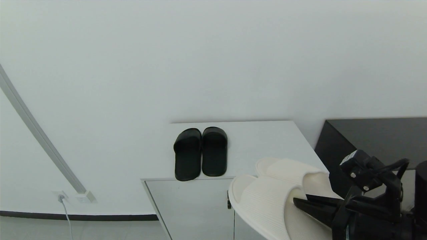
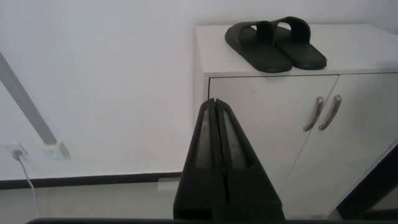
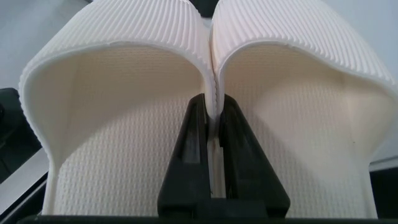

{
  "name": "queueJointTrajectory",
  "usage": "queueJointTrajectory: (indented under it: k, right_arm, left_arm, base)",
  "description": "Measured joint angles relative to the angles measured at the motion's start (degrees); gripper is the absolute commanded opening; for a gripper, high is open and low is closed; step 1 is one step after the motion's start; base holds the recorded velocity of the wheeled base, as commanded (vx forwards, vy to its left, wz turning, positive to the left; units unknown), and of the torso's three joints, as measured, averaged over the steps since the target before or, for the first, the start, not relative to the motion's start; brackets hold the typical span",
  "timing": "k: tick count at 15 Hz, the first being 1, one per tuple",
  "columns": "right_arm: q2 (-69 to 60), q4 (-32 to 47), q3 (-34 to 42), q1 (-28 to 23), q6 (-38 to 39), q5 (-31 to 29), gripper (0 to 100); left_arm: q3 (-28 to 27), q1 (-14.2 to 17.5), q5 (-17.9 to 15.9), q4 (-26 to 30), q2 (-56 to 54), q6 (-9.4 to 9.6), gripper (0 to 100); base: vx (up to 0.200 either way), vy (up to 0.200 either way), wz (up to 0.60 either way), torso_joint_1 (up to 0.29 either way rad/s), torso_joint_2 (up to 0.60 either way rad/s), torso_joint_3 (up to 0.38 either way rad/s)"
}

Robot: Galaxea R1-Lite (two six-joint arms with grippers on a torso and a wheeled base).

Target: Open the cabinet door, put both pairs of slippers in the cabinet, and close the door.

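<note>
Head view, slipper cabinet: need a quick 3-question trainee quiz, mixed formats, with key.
1. Fill in: the black slippers lie on the ___ of the cabinet.
2. True or false: the doors stand open.
3. The right gripper is shut on:
A. the white slippers
B. the black slippers
C. nothing

Key: 1 top; 2 false; 3 A.
</note>
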Motion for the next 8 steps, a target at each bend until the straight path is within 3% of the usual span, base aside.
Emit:
queueJointTrajectory:
  k: [8]
  right_arm:
    - [0.6, -0.2, 0.8, 0.1, -0.2, 0.1, 0]
  left_arm:
    - [0.0, 0.0, 0.0, 0.0, 0.0, -0.10, 0]
  base:
    - [0.000, 0.000, 0.00, 0.000, 0.00, 0.000]
